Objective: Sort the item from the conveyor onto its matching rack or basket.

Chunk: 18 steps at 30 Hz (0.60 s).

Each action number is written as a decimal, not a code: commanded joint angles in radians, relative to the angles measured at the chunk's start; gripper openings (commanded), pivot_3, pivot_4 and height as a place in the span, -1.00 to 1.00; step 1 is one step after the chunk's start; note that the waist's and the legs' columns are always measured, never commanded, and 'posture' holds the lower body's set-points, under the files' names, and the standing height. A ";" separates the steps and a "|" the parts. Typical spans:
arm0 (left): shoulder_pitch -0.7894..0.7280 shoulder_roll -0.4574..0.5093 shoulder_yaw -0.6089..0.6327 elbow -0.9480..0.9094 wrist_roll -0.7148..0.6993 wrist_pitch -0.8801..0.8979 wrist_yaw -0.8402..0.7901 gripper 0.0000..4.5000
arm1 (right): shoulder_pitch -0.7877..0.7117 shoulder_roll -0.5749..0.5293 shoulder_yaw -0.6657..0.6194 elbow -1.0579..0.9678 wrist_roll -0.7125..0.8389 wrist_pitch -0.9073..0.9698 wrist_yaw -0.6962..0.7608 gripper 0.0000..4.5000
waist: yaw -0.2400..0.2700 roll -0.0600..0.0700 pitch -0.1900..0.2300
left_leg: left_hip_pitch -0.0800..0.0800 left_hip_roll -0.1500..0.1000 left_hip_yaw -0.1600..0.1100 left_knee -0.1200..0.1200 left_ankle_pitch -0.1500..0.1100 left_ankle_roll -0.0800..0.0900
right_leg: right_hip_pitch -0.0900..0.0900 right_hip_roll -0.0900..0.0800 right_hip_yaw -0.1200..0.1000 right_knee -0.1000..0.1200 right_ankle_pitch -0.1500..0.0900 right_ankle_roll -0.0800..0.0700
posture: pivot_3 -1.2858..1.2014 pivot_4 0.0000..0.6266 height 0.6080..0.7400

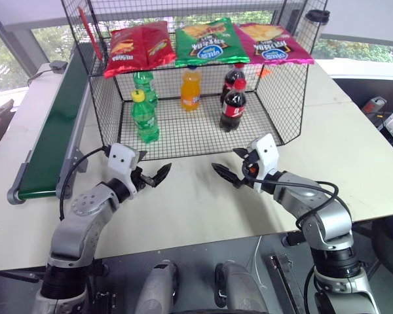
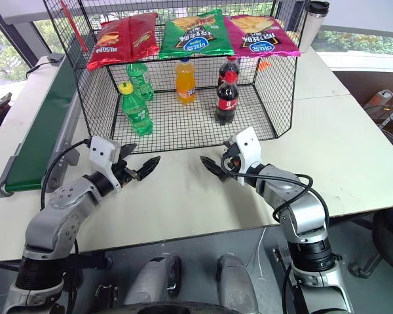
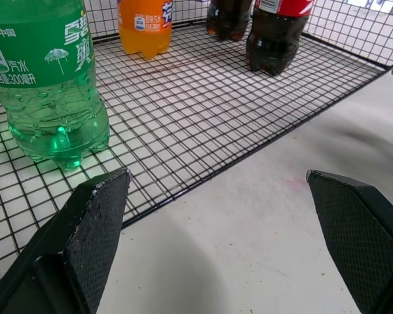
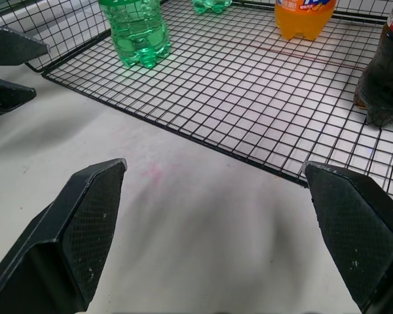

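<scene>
orange soda bottle (image 1: 191, 88) with the blue cap stands upright on the mesh floor of the black wire cage (image 1: 183, 131), toward the back and about midway across, apart from both tools. left tool (image 1: 152, 178) hangs over the bare tabletop (image 1: 183, 209) just in front of the cage's open front, its two black fingers spread wide and released, holding nothing, pointing roughly level toward the right tool. right tool (image 1: 230, 175) faces it from the other side, also spread wide and empty, tipped slightly downward, the two sets of fingertips near each other but apart. both forearms reach in from the near edge of the tabletop with bent elbows, black cables looping off each wrist. inside the cage, two green soda bottles (image 1: 144, 116) stand on the left side, one behind the other, and two dark cola bottles (image 1: 234, 104) with red caps stand on the right, also one behind the other. on the cage's flat mesh top lie three snack bags side by side: a red bag (image 1: 139, 47), a green bag (image 1: 209, 40) and a pink bag (image 1: 275, 42). the dark green conveyor (image 1: 52, 131) with grey side rails runs along the left side of the cage, its belt bare at the near rounded end. the tabletop is pale and matte, and windows with greenery outside run behind it.
</scene>
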 commanded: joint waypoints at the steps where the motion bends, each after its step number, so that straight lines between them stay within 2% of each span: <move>1: 0.004 -0.001 0.010 -0.055 -0.010 -0.016 -0.004 1.00 | -0.007 -0.007 -0.005 -0.056 0.012 -0.008 0.000 0.99 | 0.000 0.000 0.000 | 0.000 0.000 0.000 0.000 0.000 0.000 | 0.000 0.000 0.000 0.000 0.000 0.000 | 0.03 -0.52 0.98; 18: 0.020 -0.005 0.014 -0.056 -0.019 -0.006 0.005 1.00 | -0.006 -0.014 -0.005 -0.063 0.023 -0.002 0.006 0.99 | 0.001 0.000 0.000 | 0.000 0.000 0.000 0.000 0.000 0.000 | 0.000 0.000 0.000 0.000 0.000 0.000 | 0.03 -0.52 0.98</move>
